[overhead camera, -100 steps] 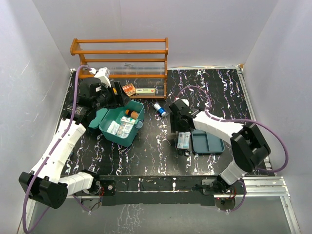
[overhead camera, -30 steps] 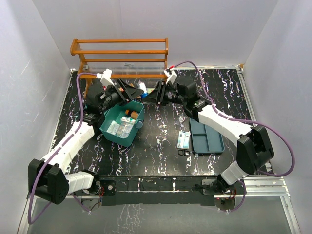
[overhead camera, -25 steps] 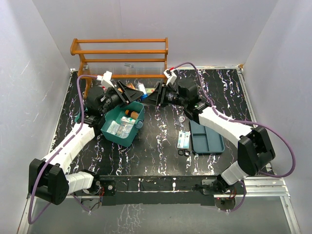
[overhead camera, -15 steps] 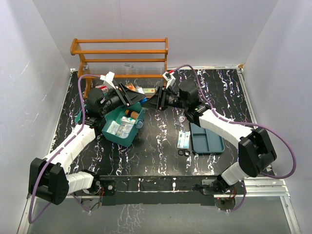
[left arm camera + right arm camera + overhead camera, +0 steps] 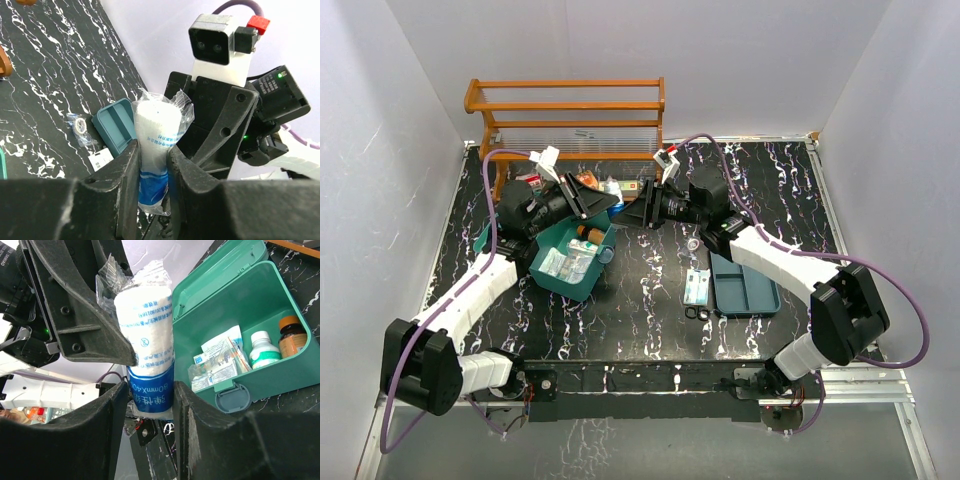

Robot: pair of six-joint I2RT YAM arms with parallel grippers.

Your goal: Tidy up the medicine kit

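Where both arms meet by the open medicine kit (image 5: 220, 295), left hand (image 5: 152, 150) clenched on wrapped bandage roll (image 5: 155, 130); right hand (image 5: 150, 390) straddles same roll, grip cannot tell.

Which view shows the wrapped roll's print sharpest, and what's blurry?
Right wrist: print on the wrapped roll is crisp, while its own fingers are dark and soft. Left wrist: the roll is sharp too, but the print is smaller. Top external: evenly lit, but the roll is too small to read.

Plain white walls close in on three sides, evenly lit. A black table (image 5: 650, 300), veined with white, spreads beneath the left gripper (image 5: 605, 200). Just beyond it, an orange wooden rack (image 5: 570, 105) stands against the back wall.
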